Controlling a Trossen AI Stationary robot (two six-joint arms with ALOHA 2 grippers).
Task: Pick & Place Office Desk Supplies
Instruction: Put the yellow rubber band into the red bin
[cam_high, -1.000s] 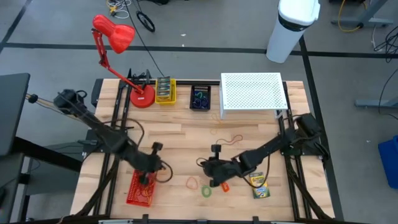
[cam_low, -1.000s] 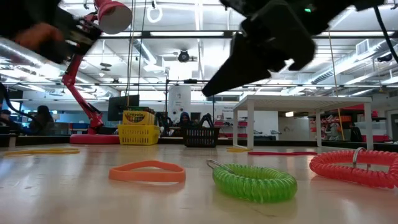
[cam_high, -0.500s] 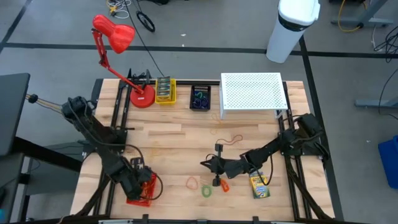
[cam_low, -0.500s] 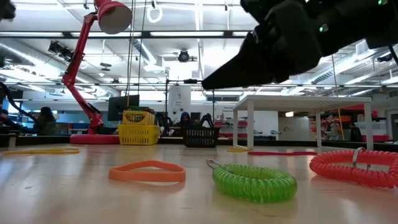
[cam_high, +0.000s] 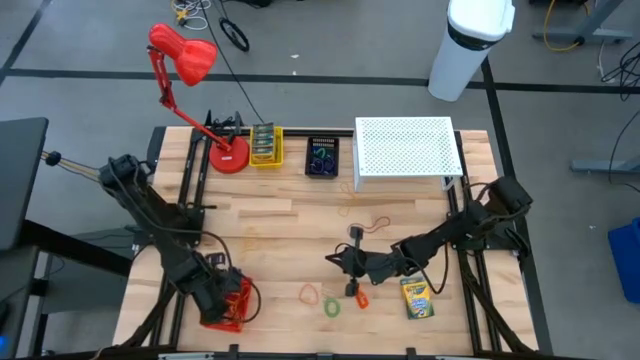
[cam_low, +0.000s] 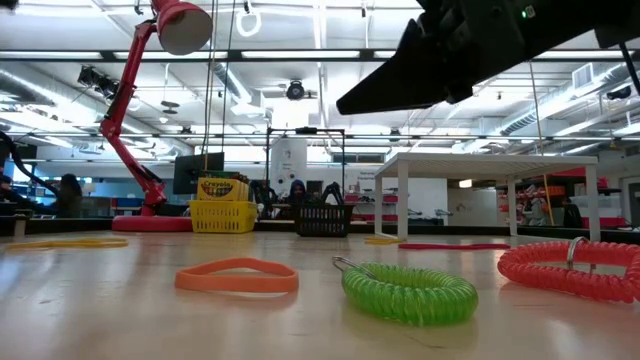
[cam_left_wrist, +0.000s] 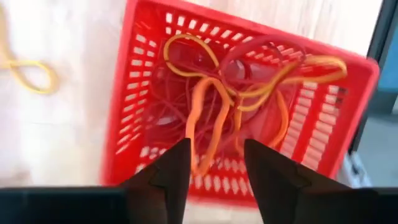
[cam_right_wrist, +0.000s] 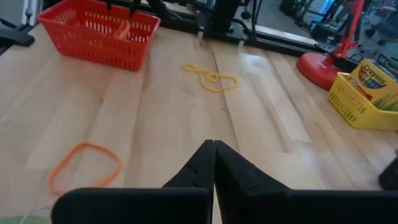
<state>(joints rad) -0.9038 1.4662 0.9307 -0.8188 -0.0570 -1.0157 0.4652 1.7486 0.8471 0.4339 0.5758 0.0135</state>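
My left gripper (cam_high: 218, 295) is open and empty, pointing down over the red basket (cam_high: 236, 310) at the table's near left; the basket holds several orange and yellow rubber bands (cam_left_wrist: 211, 118). My right gripper (cam_high: 331, 262) is shut and empty, raised above the table's near middle (cam_right_wrist: 213, 146). Below it lie an orange band (cam_low: 237, 275), a green coil loop (cam_low: 410, 292) and a red coil loop (cam_low: 570, 268), flat on the table. A crayon box (cam_high: 415, 297) lies flat near the right arm. A thin red-orange rubber band (cam_high: 378, 222) lies mid-table.
A yellow basket of crayon boxes (cam_high: 265, 145), a black basket (cam_high: 322, 157), the white perforated riser (cam_high: 405, 150) and the red lamp (cam_high: 185, 55) stand along the far edge. A yellow rubber band (cam_right_wrist: 211, 78) lies on the wood between the arms.
My left gripper has moved toward the table's near edge and down over the red basket, and is still moving and opening. My right gripper has risen a little above the loops, staying shut.
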